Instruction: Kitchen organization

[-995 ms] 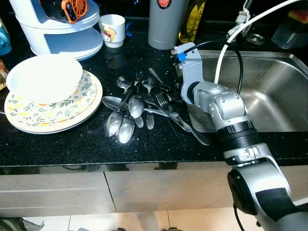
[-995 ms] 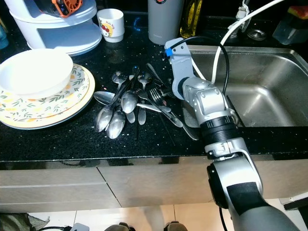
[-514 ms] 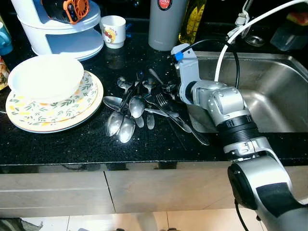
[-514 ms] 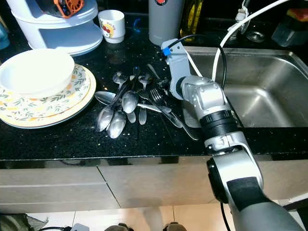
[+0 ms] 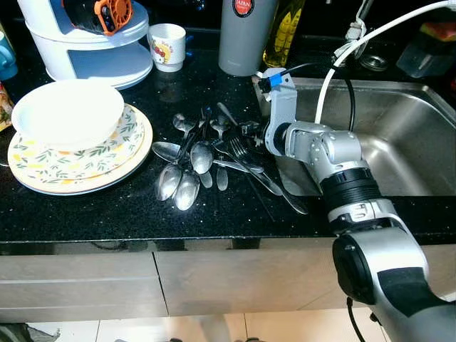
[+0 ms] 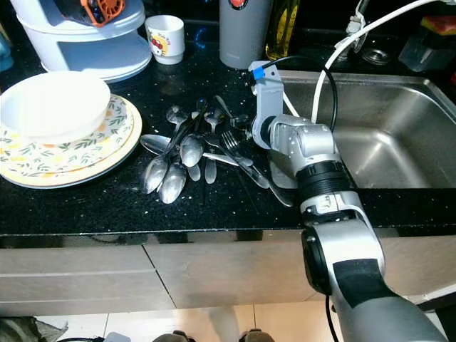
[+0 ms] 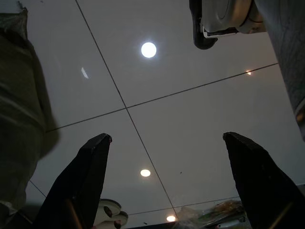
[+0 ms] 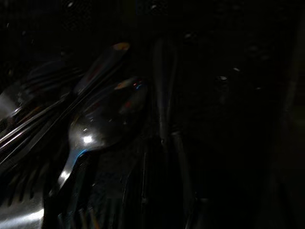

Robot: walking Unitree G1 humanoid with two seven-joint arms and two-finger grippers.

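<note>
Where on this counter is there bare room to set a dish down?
Bare black counter runs along the front edge, below the plates and the cutlery pile. It is crowded at the back by the white mug, and beside the sink, where the right hand works.

The black speckled counter point(image 5: 107, 206) carried a heap of spoons and forks point(image 5: 206, 153) at the frame's centre — stacked plates point(image 5: 78, 167) at left, a mug point(image 5: 166, 45) and grey canister point(image 5: 246, 35) along the top.

Head views down onto counter point(image 5: 107, 206), wrist close-ups
</note>
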